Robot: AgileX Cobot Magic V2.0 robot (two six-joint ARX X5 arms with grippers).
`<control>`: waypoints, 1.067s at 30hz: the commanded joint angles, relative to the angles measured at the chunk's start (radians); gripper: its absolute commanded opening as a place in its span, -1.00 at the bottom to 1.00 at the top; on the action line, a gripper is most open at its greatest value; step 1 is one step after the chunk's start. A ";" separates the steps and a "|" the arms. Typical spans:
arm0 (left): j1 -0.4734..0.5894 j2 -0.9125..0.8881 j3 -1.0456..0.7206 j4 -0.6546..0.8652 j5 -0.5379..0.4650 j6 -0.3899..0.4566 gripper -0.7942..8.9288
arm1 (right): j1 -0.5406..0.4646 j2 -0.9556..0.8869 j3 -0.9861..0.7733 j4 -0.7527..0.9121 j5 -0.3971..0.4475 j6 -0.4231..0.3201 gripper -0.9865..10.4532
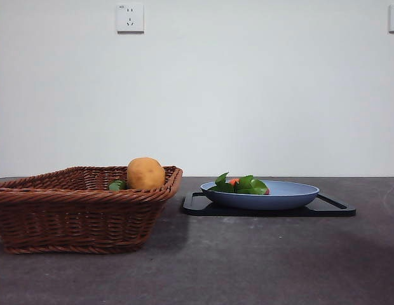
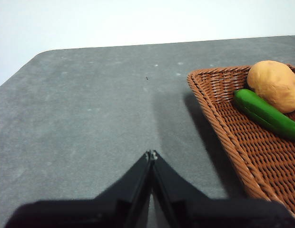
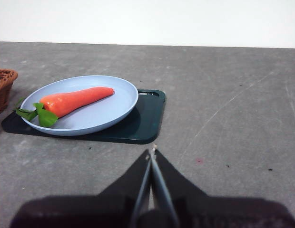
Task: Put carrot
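The carrot [image 3: 73, 101] is orange-red with green leaves and lies across a light blue plate [image 3: 109, 116]. In the front view only the carrot's leaves and a bit of orange [image 1: 238, 185] rise over the plate's rim [image 1: 292, 197]. My right gripper [image 3: 152, 153] is shut and empty, hovering over bare table a short way from the plate. My left gripper [image 2: 151, 154] is shut too, over the table beside the wicker basket [image 2: 219, 118]. Neither gripper appears in the front view.
The plate rests on a dark tray [image 3: 145, 118] [image 1: 330, 206]. The brown wicker basket [image 1: 70, 216] at the left holds a tan potato [image 1: 145, 173] [image 2: 275, 84] and a green vegetable [image 2: 266, 114] [image 1: 117, 185]. The basket's edge [image 3: 2, 85] shows beside the tray.
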 commanded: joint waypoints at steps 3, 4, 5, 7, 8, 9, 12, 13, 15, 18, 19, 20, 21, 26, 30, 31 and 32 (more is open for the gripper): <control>0.003 -0.002 -0.011 0.006 0.000 -0.006 -0.82 | -0.002 -0.037 -0.026 -0.006 0.001 0.010 -0.82; 0.003 -0.002 -0.011 0.006 0.000 -0.006 -0.82 | -0.002 -0.043 -0.026 -0.017 0.001 0.010 -0.82; 0.003 -0.002 -0.011 0.006 0.000 -0.006 -0.82 | -0.002 -0.046 -0.026 -0.024 0.001 0.010 -0.82; 0.003 -0.002 -0.011 0.006 0.000 -0.006 -0.82 | -0.002 -0.049 -0.026 -0.029 0.002 0.010 -0.82; 0.003 -0.002 -0.011 0.006 0.000 -0.006 -0.82 | -0.001 -0.049 -0.026 -0.028 0.002 0.011 -0.82; 0.003 -0.002 -0.011 0.006 0.000 -0.006 -0.82 | -0.001 -0.049 -0.026 -0.027 0.002 0.010 -0.82; 0.003 -0.002 -0.011 0.006 0.000 -0.006 -0.82 | -0.001 -0.048 -0.026 -0.025 0.002 0.010 -0.82; 0.003 -0.002 -0.011 0.006 0.000 -0.006 -0.82 | -0.001 -0.047 -0.026 -0.025 0.003 0.010 -0.82; 0.003 -0.002 -0.011 0.006 0.000 -0.006 -0.82 | -0.001 -0.047 -0.026 -0.025 0.003 0.010 -0.82; 0.003 -0.002 -0.011 0.006 0.000 -0.006 -0.82 | -0.001 -0.047 -0.026 -0.024 0.003 0.010 -0.82; 0.003 -0.002 -0.011 0.006 0.000 -0.006 -0.82 | -0.001 -0.047 -0.026 -0.024 0.003 0.010 -0.82; 0.003 -0.002 -0.011 0.006 0.000 -0.006 -0.82 | -0.001 -0.047 -0.026 -0.024 0.003 0.010 -0.82; 0.003 -0.002 -0.011 0.006 0.000 -0.006 -0.82 | -0.001 -0.047 -0.026 -0.024 0.003 0.010 -0.82; 0.003 -0.002 -0.011 0.006 0.000 -0.006 -0.82 | -0.001 -0.047 -0.026 -0.024 0.003 0.010 -0.82; 0.003 -0.002 -0.011 0.006 0.000 -0.006 -0.82 | -0.001 -0.047 -0.026 -0.024 0.003 0.010 -0.82; 0.003 -0.002 -0.011 0.006 0.000 -0.006 -0.82 | -0.001 -0.047 -0.026 -0.024 0.003 0.010 -0.82; 0.003 -0.002 -0.011 0.006 0.000 -0.006 -0.82 | -0.001 -0.047 -0.026 -0.024 0.003 0.010 -0.82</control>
